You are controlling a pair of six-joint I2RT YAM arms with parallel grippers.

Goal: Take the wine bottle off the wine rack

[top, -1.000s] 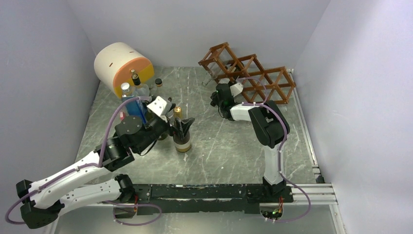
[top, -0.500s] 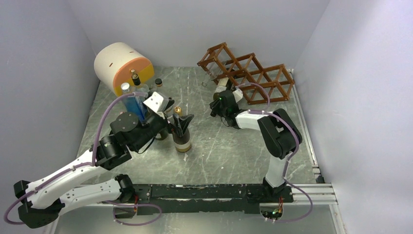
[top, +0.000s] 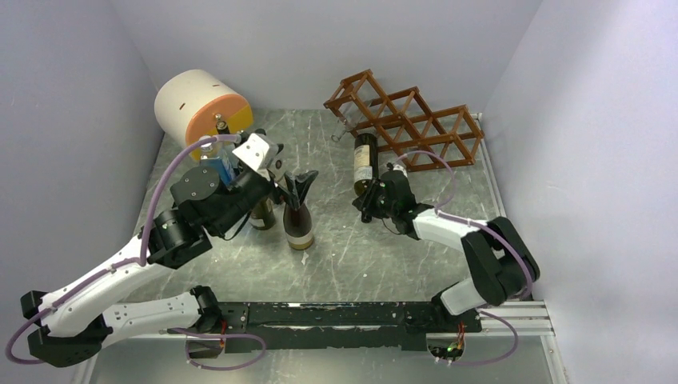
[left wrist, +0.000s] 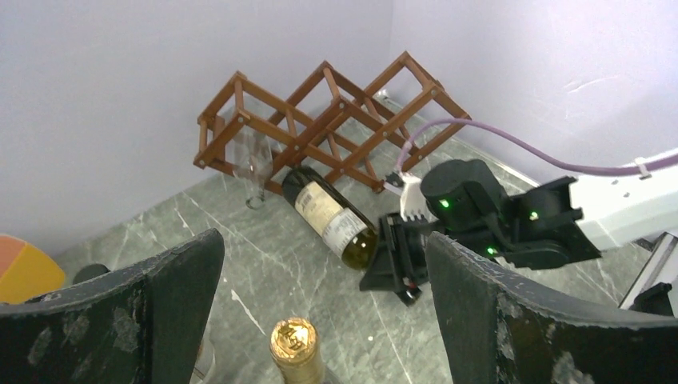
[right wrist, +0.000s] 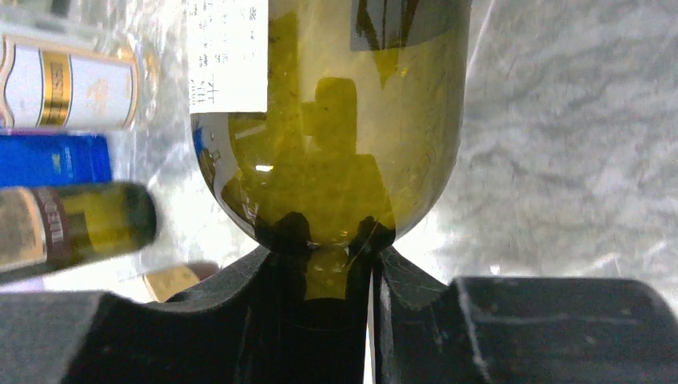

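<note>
At the far right of the bench (top: 360,256), the wine rack (top: 416,120) stands against the back wall, a reddish-brown wooden lattice of open diamond-shaped cubbies. Just in front of its left part lies the wine bottle (top: 365,160), dark green glass with a pale label. Its base points toward the rack and its neck points toward the near side. The base sits right at the rack's front edge, and whether it is inside a cubby cannot be told. Whether the bottle rests on the bench or is held just above it is also unclear.

The right end effector (top: 368,200) is closed on the bottle's neck. In the right wrist view the two dark fingers (right wrist: 264,276) press on either side of the neck just below the shoulder.

A clear glass (left wrist: 254,164) bottle lies in the rack's left end, near the wine bottle's base.

Left of centre, the left end effector (top: 294,190) hangs wide open above an upright bottle with a gold foil top (top: 300,228). Its fingers are apart on either side of the top and hold nothing. More bottles (top: 260,212) cluster just to the left of that one. A white-and-orange cylinder (top: 200,108) lies on its side in the far left corner.
</note>
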